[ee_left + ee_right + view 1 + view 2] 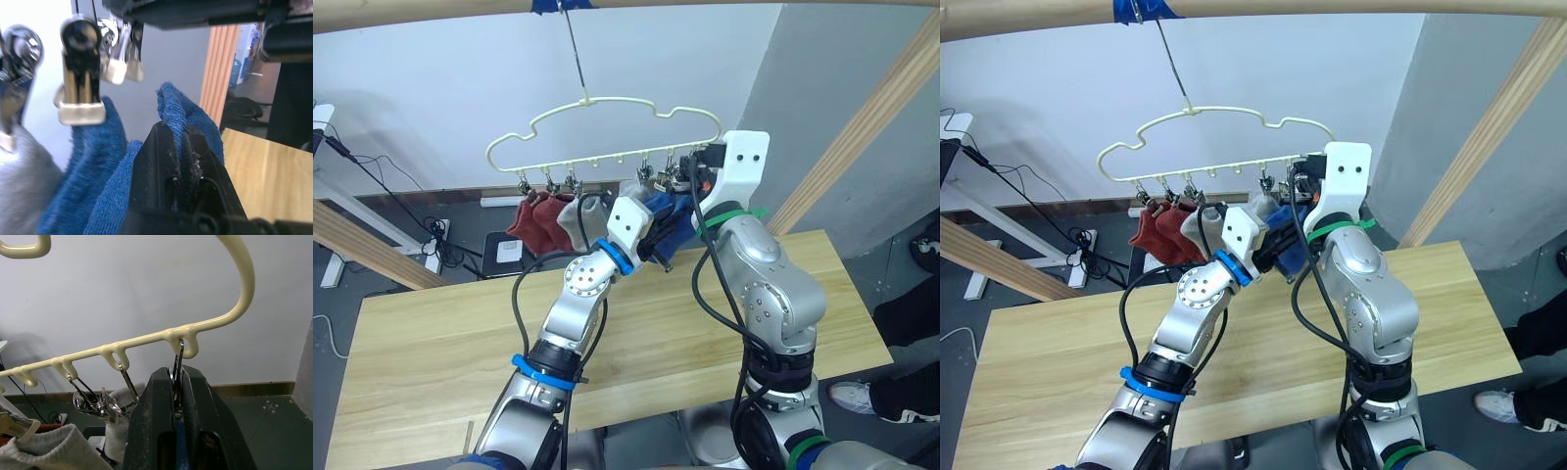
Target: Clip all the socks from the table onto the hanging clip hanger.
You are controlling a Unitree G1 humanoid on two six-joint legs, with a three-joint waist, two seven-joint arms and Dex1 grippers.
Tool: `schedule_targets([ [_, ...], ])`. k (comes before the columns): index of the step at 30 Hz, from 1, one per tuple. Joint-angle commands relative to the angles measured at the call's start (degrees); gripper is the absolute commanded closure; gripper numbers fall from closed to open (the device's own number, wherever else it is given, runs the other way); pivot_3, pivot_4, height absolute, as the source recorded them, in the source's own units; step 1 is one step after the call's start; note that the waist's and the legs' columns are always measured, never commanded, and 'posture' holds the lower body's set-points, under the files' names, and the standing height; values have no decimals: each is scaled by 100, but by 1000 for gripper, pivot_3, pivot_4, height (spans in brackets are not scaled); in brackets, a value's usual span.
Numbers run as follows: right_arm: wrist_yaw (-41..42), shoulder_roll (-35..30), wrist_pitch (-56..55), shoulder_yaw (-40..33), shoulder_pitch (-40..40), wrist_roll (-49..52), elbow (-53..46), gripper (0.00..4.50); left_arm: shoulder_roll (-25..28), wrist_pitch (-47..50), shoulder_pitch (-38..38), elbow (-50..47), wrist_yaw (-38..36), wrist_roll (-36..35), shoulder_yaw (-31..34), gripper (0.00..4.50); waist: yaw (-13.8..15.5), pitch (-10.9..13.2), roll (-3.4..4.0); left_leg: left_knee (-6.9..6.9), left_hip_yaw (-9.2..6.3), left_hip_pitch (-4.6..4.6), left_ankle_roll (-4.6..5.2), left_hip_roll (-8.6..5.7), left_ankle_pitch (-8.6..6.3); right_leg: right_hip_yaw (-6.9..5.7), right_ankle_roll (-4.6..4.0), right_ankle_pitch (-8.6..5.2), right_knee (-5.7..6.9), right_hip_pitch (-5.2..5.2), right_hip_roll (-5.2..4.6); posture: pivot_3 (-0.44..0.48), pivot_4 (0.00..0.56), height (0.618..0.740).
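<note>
Last blue sock (195, 117) is pinched by its cuff in the left hand (182, 147), held just under the right end of the clip hanger (607, 132). Right hand (177, 387) is squeezed shut on the end clip (179, 357) there, directly above the sock. Cuff edge points up toward that clip, so the left hand is the feeder: short lift straight up. Five other socks already hang leftward; bench (431, 343) below holds none.
</note>
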Motion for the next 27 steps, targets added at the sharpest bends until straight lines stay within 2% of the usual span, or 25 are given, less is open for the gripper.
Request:
schedule_targets([
  [1,2,66,-65,115,-89,-16,-352,4500,-76,-251,-161,-24,208,63,134,4476,-1,0,0,0,0,0,0,0,0,0,0,0,0,0,0,-308,254,740],
  [27,80,-142,-35,273,-80,-238,-361,4500,-102,-322,-402,252,553,264,195,4476,-3,0,0,-1,0,0,0,-3,0,-2,0,0,-1,0,2,-312,259,740],
])
